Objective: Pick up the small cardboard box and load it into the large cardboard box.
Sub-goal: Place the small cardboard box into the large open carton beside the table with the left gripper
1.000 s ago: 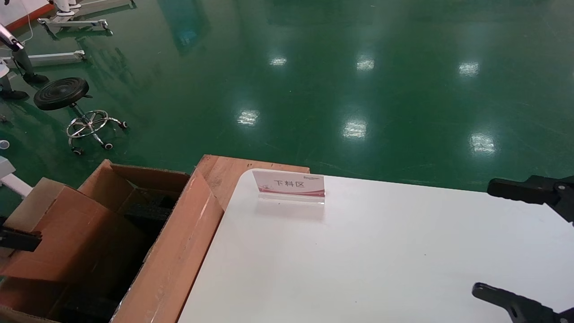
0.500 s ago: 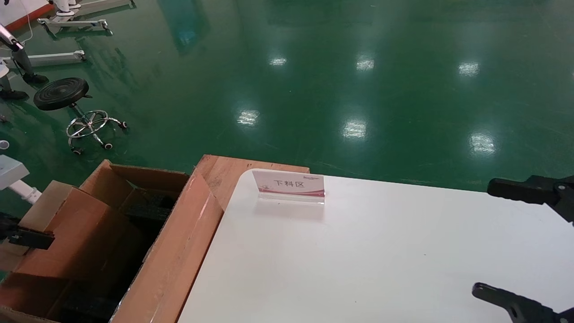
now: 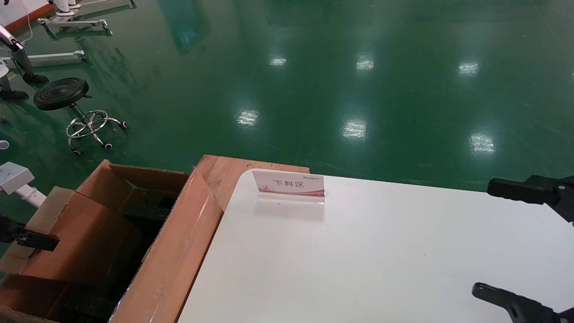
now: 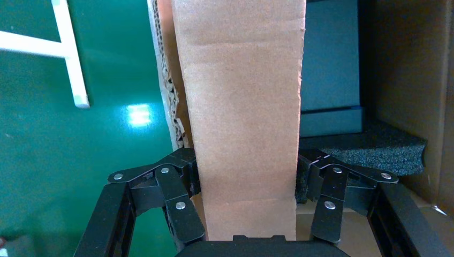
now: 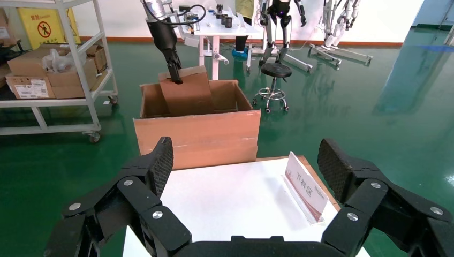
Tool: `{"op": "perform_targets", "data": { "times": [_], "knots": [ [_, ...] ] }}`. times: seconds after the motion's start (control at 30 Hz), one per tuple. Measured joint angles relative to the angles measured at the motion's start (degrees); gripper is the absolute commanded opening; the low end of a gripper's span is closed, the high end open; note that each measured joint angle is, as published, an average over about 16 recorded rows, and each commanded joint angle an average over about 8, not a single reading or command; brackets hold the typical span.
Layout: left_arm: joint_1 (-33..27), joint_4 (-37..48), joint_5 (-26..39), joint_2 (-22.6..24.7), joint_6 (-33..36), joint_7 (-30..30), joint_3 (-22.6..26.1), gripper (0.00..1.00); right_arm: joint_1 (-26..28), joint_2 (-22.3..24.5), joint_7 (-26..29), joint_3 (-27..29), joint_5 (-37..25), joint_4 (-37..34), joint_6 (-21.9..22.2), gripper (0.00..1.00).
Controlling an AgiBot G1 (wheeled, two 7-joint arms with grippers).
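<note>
Head view: the left gripper (image 3: 27,240) pinches the small plain brown cardboard box (image 3: 74,237), tilted over the big brown flapped cardboard box (image 3: 179,251) beside the white table (image 3: 381,260); the big box's inside lies just below; left wrist view: its long side runs away from the claw; right wrist view: the right gripper (image 5: 246,176) hangs spread wide over the table

To your left, off the table's (image 3: 358,251) left edge, stands the large cardboard box (image 3: 175,255). The small cardboard box (image 3: 76,237) sits tilted in its opening, left gripper (image 3: 27,237) at its outer side. The sign stand (image 3: 289,185) is on the table's far edge; the right gripper (image 3: 524,242) hovers over the table's right side.
</note>
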Motion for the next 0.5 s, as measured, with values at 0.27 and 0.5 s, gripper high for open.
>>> {"op": "perform_targets", "data": {
  "times": [0.27, 0.5],
  "knots": [
    [2.2, 2.6, -1.8, 1.3, -0.6, 1.2, 0.6, 1.00, 0.0, 0.0, 0.0, 0.0, 0.0, 0.0, 0.0, 1.00],
    [2.4, 2.7, -1.8, 1.4, -0.6, 1.3, 0.6, 1.00, 0.0, 0.0, 0.0, 0.0, 0.0, 0.0, 0.0, 1.00]
  ]
}}
